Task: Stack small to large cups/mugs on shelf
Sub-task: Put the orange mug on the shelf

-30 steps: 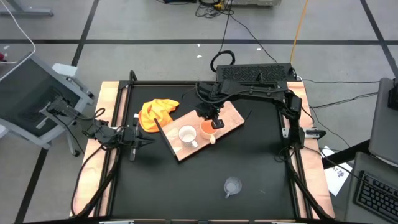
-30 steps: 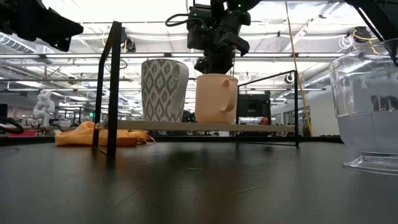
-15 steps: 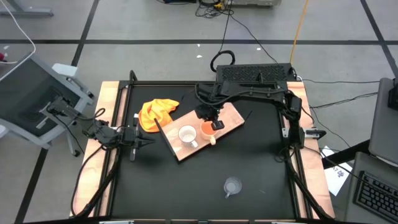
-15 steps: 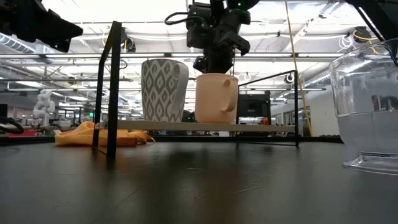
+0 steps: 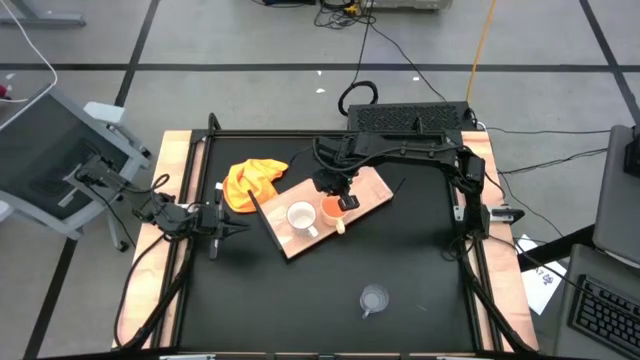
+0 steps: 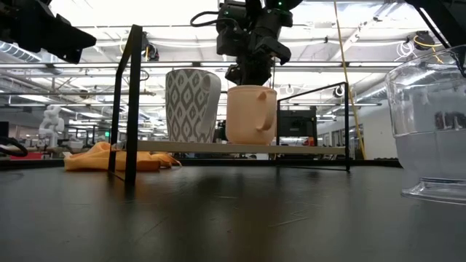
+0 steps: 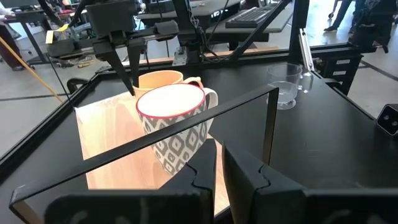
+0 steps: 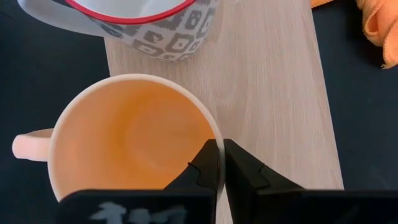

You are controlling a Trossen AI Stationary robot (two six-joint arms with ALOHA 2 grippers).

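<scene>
Now we see our right gripper pinching the yellow-orange handled mug's rim on the light-brown wooden board, beside the white patterned mug, our left gripper pressed together, waiting at the table's left edge.

Obstacles, high view:
- Wooden board, centre, angled; white mug and orange mug stand on it just beside each other, a narrow gap between.
- Right gripper, shut on the orange mug's rim, blocks access from above there.
- Yellow-orange cloth, upper left of the board, touching its corner.
- Left gripper, shut, left of the board.
- Glass cup, lower centre, alone.

Free room: black tabletop at lower left and right.
</scene>
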